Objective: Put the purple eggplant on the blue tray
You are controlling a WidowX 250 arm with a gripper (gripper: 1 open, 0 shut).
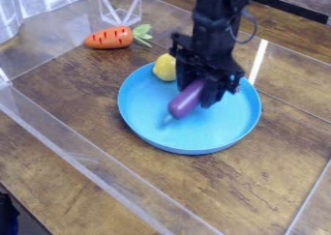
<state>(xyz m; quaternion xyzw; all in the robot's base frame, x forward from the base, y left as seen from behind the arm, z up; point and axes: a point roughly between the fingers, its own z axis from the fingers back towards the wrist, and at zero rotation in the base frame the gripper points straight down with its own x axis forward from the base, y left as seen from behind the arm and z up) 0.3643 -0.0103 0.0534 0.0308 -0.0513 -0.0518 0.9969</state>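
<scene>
The purple eggplant [185, 101] hangs tilted over the middle of the blue tray [149, 128], its lower end pointing toward the tray's floor. My black gripper [196, 84] points straight down from above and is shut on the eggplant's upper end. Whether the eggplant touches the tray floor I cannot tell. The eggplant's stem cap is visible at its lower end.
A small yellow lemon-like fruit [165, 67] sits at the tray's far-left rim, just beside the gripper. An orange carrot with green leaves [110, 38] lies on the wooden table farther back left. Clear plastic walls [77, 157] border the table at left and front.
</scene>
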